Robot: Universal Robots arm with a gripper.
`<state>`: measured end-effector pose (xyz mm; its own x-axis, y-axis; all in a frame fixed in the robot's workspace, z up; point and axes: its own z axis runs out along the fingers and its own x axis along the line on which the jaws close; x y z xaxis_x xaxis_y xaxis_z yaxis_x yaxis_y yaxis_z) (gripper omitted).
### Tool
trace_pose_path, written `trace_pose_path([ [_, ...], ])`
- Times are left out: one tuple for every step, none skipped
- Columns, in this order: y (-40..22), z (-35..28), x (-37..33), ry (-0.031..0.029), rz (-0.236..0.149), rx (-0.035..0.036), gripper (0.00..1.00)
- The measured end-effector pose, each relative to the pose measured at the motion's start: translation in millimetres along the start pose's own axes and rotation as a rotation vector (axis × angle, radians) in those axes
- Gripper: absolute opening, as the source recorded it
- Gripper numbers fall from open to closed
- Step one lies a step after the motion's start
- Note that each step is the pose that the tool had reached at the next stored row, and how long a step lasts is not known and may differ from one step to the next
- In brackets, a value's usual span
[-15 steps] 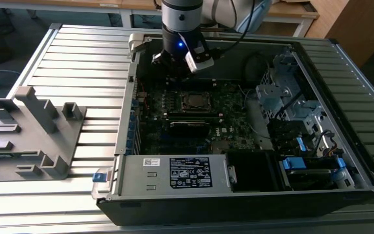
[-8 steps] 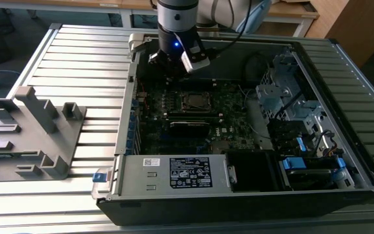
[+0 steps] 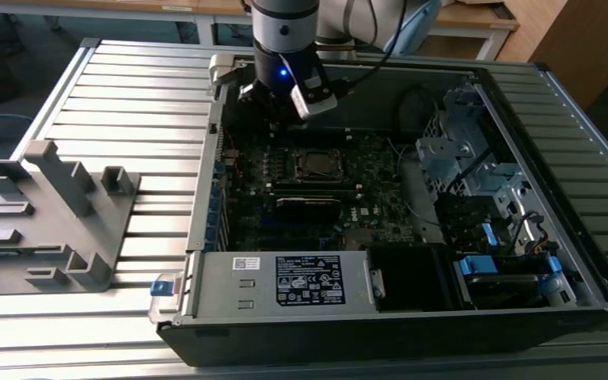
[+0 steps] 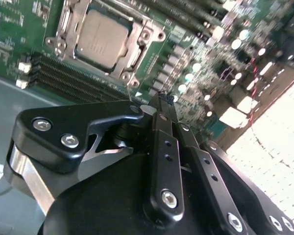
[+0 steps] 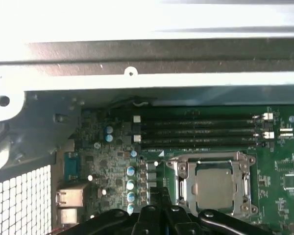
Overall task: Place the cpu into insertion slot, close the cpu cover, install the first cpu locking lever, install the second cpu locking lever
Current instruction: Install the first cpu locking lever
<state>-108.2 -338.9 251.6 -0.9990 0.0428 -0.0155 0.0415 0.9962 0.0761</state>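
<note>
Second wrist view shows the gripper (image 4: 162, 100), fingers pressed together and holding nothing, poised above the circuit board (image 4: 5, 29) with the chip (image 4: 103, 34), seated flat inside its metal frame (image 4: 139, 46), lying just ahead of the fingertips, not beneath them.

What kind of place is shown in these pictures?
Probably a robotics lab or test workshop. A robot arm reaches over an open computer case lying on a slatted metal table, with a grey fixture beside it and wooden desks behind.
</note>
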Motion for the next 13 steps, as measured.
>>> trace_pose_path([
  [0.0, 0.0, 0.2, 0.0000, 0.000, -0.0033, 0.10],
  [0.0, 0.0, 0.8, -0.0001, 0.000, -0.0042, 0.10],
  [-0.1, 0.0, 1.8, -0.0003, 0.000, -0.0048, 0.10],
  [-0.2, 0.0, 3.3, -0.0009, 0.000, -0.0054, 0.10],
  [-0.3, -0.1, 4.9, -0.0013, 0.000, -0.0060, 0.10],
  [-0.3, -0.1, 6.4, -0.0017, 0.000, -0.0067, 0.10],
  [-0.4, -0.1, 7.9, -0.0020, 0.000, -0.0078, 0.10],
  [-0.5, -0.1, 9.0, -0.0022, 0.000, -0.0095, 0.10],
  [-0.5, -0.1, 9.7, -0.0022, 0.000, -0.0123, 0.10],
  [-0.6, -0.1, 10.0, -0.0021, 0.000, -0.0164, 0.10],
  [-0.6, -0.2, 10.3, -0.0016, 0.000, -0.0258, 0.10],
  [-0.7, -0.2, 10.5, -0.0011, 0.001, -0.0403, 0.10],
  [-0.8, -0.2, 10.8, -0.0004, 0.001, -0.0549, 0.10],
])
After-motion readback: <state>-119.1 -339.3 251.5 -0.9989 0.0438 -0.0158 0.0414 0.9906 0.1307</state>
